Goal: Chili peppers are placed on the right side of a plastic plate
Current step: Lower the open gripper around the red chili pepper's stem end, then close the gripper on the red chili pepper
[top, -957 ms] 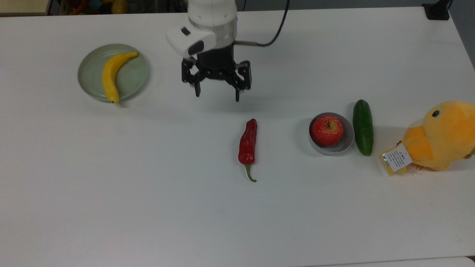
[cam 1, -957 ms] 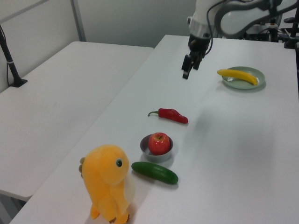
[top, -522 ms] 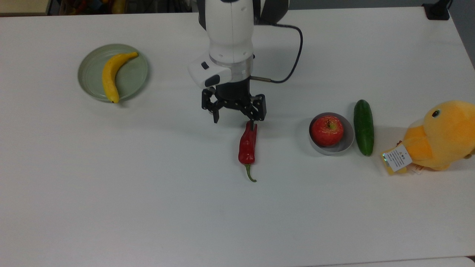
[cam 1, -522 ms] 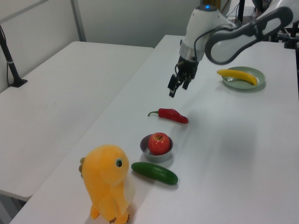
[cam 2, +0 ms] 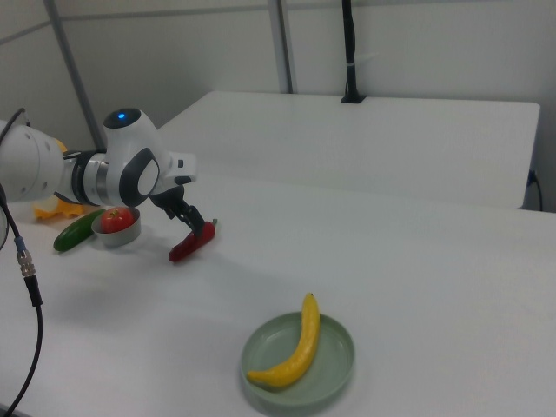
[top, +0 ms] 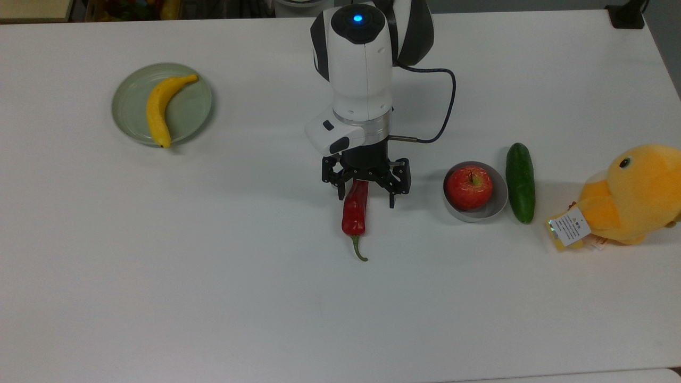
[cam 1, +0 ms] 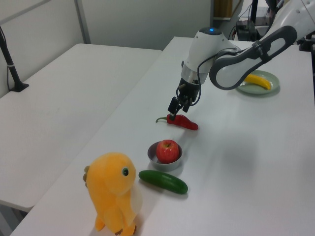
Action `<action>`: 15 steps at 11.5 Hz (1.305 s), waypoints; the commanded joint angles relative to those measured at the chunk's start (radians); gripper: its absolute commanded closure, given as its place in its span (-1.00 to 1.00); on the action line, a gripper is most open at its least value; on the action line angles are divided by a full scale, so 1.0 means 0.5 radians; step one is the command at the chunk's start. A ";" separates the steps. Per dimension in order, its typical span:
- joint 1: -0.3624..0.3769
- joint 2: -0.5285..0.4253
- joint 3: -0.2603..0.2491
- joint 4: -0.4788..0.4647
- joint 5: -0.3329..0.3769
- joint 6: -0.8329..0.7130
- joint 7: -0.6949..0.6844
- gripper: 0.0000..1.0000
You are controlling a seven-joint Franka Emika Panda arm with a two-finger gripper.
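The black two-finger gripper (top: 366, 199) has come down and forward since a second ago, when it hung over bare table near the far edge; half a second ago it was just reaching the pepper's tip. Now its fingers stand apart, one on each side of the upper end of the long glossy dark-red chili pepper (top: 355, 213), not clamped on it. The pepper lies where it lay before, in the middle of the white table (top: 213, 292), its thin green stem (top: 358, 249) curling toward the near edge in the top view.

The round pale grey-green plastic plate (top: 187, 106) sits well apart, toward the far left corner in the top view, unmoved, with a yellow banana (top: 158, 109) lying across it and its tip over the rim. At the top view's right of the pepper stands a small grey metal bowl (top: 489, 210) holding a red apple (top: 468, 187), a dark green cucumber (top: 520, 182) just beside it, and a yellow plush duck (top: 633, 194) at the right edge. The white arm (top: 362, 69) stands over the stretch between pepper and far edge.
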 commanded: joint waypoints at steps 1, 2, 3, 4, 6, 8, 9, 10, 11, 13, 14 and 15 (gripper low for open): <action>0.008 0.079 0.002 0.031 -0.090 0.019 0.049 -1.00; 0.008 0.086 0.002 0.031 -0.099 0.019 0.049 -1.00; 0.005 0.086 0.002 0.028 -0.136 0.019 0.049 -1.00; 0.002 0.086 0.002 0.028 -0.148 0.019 0.049 -1.00; -0.007 0.092 0.002 0.019 -0.249 0.007 0.046 0.10; -0.025 0.092 0.005 0.021 -0.299 0.009 0.046 0.61; -0.029 0.086 0.002 0.021 -0.302 0.009 0.046 0.62; -0.032 0.083 0.005 0.021 -0.302 0.009 0.046 0.62; -0.035 0.080 0.005 0.021 -0.302 0.009 0.043 0.62; -0.056 0.028 0.005 0.015 -0.302 0.003 0.037 0.62; -0.068 -0.024 0.005 0.006 -0.302 -0.009 0.025 0.62; -0.084 -0.085 0.002 -0.009 -0.302 -0.067 -0.006 0.62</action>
